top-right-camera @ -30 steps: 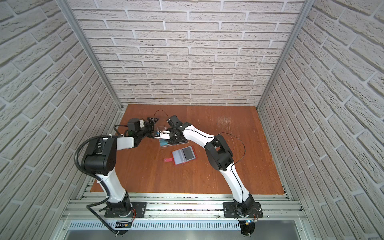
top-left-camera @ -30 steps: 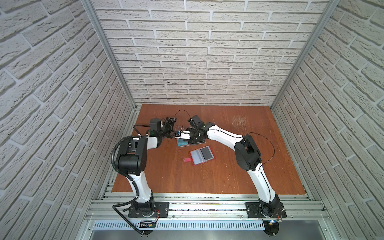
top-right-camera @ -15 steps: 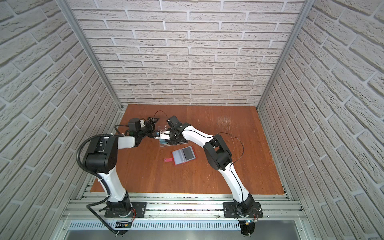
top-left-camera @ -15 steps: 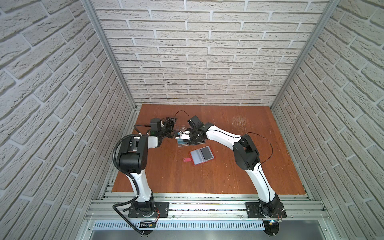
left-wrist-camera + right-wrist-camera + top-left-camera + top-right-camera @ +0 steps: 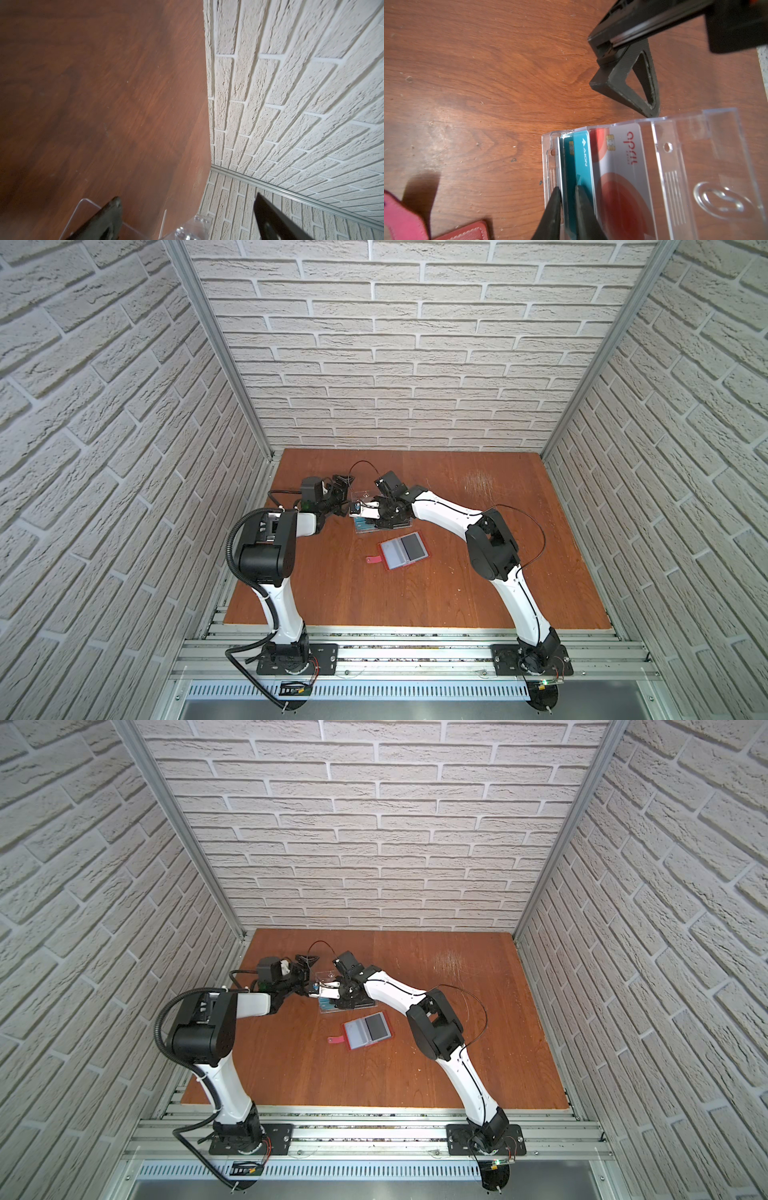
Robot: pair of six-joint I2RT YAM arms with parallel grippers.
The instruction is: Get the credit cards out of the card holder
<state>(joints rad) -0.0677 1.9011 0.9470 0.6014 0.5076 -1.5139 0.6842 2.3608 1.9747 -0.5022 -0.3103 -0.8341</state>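
"Two arms reach over one table (image 5: pixel 457 593). How many cards?" asks Ben.

"One dark credit card (image 5: pixel 413 546) sits in a sleeve of the one red card holder (image 5: pixel 392 555)," says Ana. "The holder lies open and flat near the table's middle. One clear tray (image 5: pixel 726 145) stands near it, closer to the back wall. In it, one teal card (image 5: pixel 581 162) and one white and red card (image 5: pixel 618 166) stand on edge."

"And the grippers?"

"The left gripper (image 5: pixel 187 197) is wide open by the tray's corner. The right gripper (image 5: pixel 568 189) has the teal card between its fingers. Ana cannot tell if it pinches."

"What changed?"

"Not much. Holder and arms are about where they were a second ago."
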